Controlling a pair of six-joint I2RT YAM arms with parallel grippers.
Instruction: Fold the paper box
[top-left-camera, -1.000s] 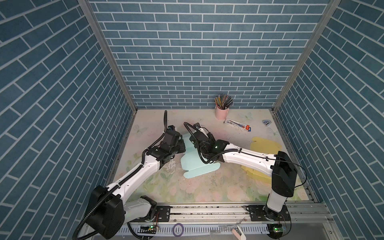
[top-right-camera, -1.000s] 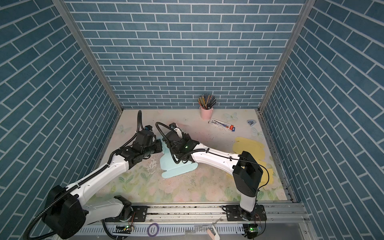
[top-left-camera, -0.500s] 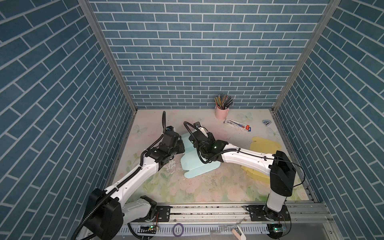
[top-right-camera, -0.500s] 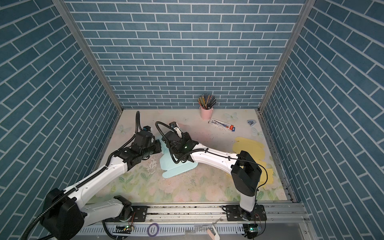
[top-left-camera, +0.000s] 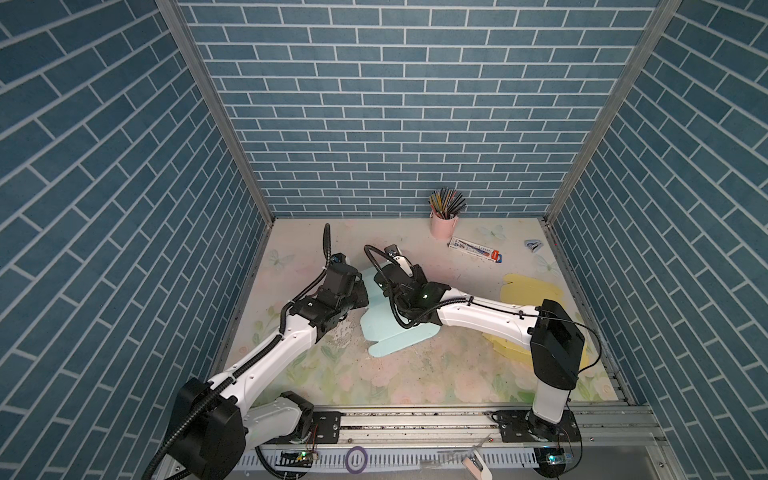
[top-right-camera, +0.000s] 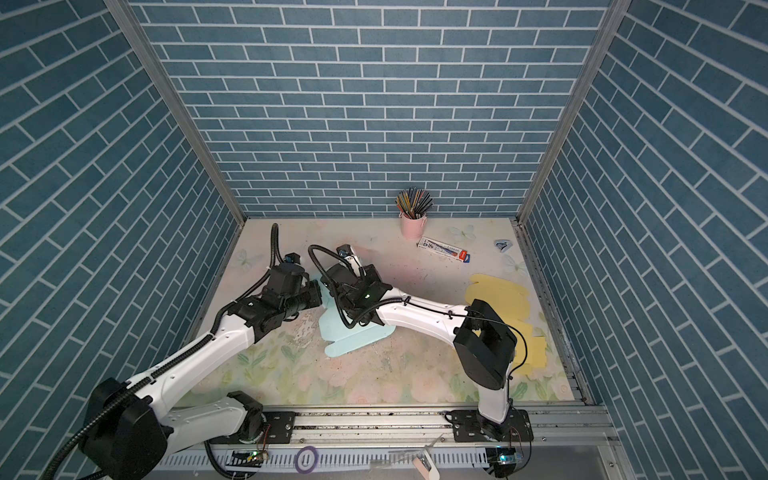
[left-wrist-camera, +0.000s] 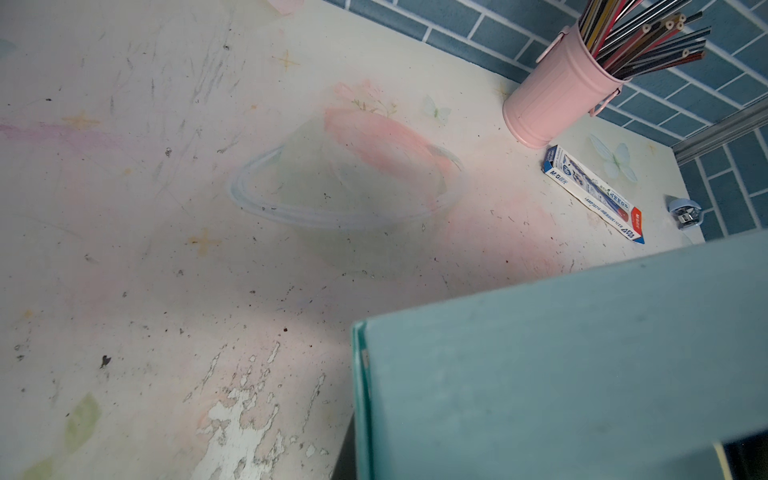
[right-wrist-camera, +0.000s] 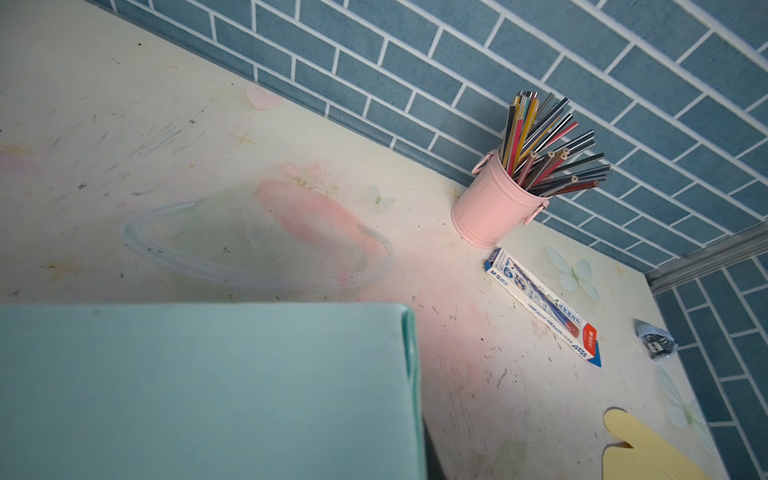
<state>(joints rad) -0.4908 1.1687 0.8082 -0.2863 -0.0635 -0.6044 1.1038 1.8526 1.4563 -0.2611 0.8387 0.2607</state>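
The light blue paper box (top-left-camera: 395, 338) lies partly flat on the floral mat in both top views (top-right-camera: 353, 338), with one wall raised at its far end. My left gripper (top-left-camera: 360, 291) meets that wall from the left and my right gripper (top-left-camera: 384, 286) from the right. Both grippers are shut on the raised wall. The blue wall (left-wrist-camera: 561, 365) fills the near part of the left wrist view and hides the jaws. It does the same in the right wrist view (right-wrist-camera: 199, 390), where its doubled edge shows.
A pink cup of pencils (top-left-camera: 444, 224) stands at the back wall, with a pen carton (top-left-camera: 476, 249) and a small metal clip (top-left-camera: 533, 245) beside it. A flat yellow paper sheet (top-left-camera: 528, 286) lies under the right arm. Brick walls close in three sides.
My right gripper has closed on the raised blue wall. Both wrists have shifted slightly around the box; the box itself stays in place.
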